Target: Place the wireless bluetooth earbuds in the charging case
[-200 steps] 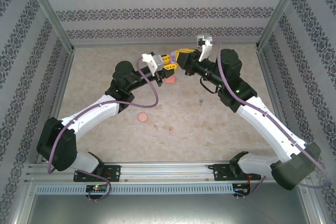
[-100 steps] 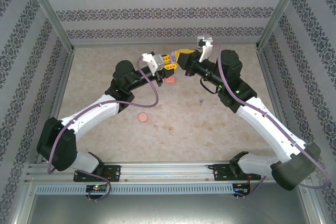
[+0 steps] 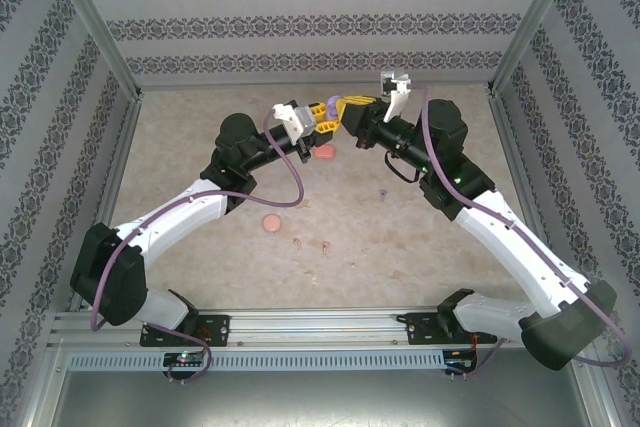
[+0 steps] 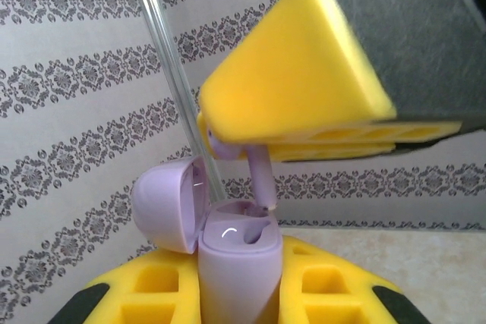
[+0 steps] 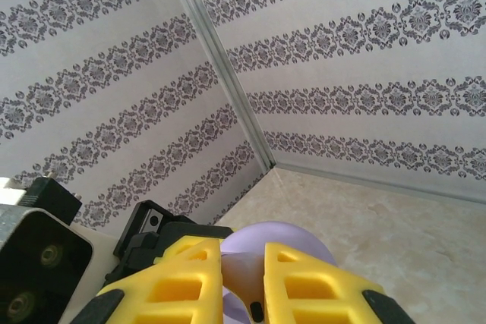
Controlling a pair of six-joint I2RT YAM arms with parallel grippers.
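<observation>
My left gripper [image 4: 237,294] is shut on the purple charging case [image 4: 235,259], which stands upright between its yellow fingers with the lid [image 4: 167,202] swung open to the left. Above it, the yellow fingers [image 4: 296,89] of my right gripper [image 5: 243,267] are shut on a purple earbud [image 4: 260,171]. Its stem points down and its tip sits just at the case's right slot. In the top view the two grippers meet at the back centre, left gripper [image 3: 320,123] and right gripper [image 3: 346,107], with the case [image 3: 332,115] between them. Another purple earbud [image 3: 383,192] and two pale pink earbuds [image 3: 297,242] [image 3: 325,245] lie on the table.
A coral-red case [image 3: 325,152] lies just in front of the grippers and a coral-red round piece [image 3: 270,222] sits nearer the left arm. Patterned walls and metal corner posts [image 3: 100,27] enclose the table on three sides.
My right arm has shifted slightly, moving the held earbud a little away from the open case. The left arm and the case have stayed put.
</observation>
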